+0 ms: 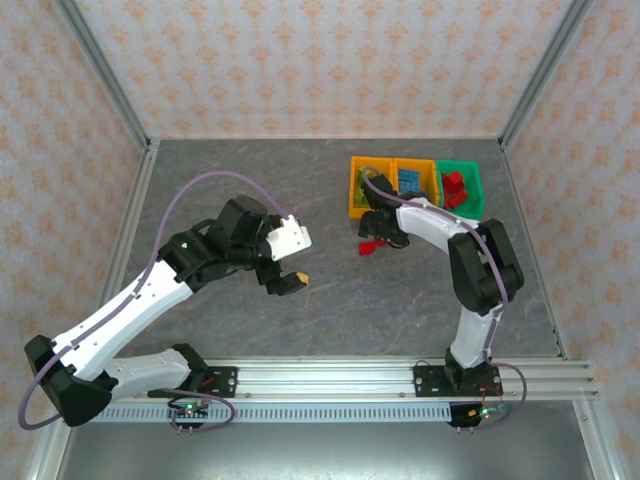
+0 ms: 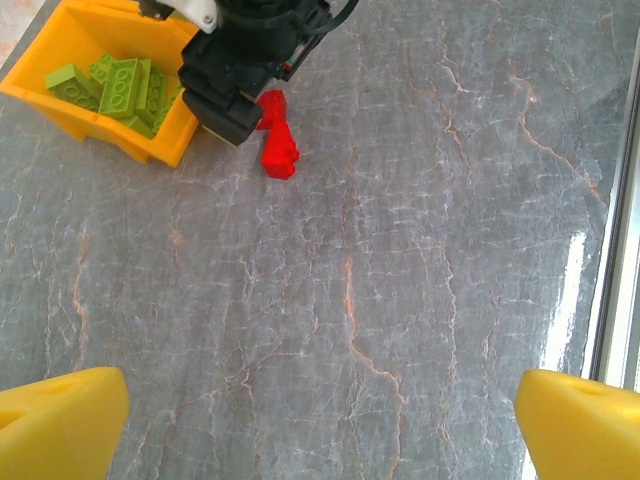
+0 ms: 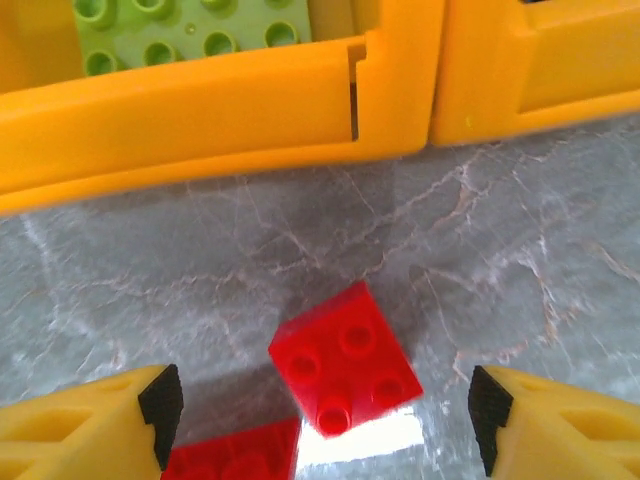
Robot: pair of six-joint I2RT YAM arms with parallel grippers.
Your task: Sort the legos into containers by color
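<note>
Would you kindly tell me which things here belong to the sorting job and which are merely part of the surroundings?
Job: loose red legos on the table; lime green legos in one orange bin; blue legos in the other orange bin; green bin holding more red legos; open right claw.
Not the job: aluminium rail; purple cables; patterned walls.

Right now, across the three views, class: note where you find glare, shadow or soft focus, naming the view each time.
Top external: even, diffuse light, no harsh glare on the table. Left wrist: a glare streak beside the rail; the yellow fingertips of the left gripper look soft. Right wrist: a white glare patch just below the red brick, a shadow to its left.
</note>
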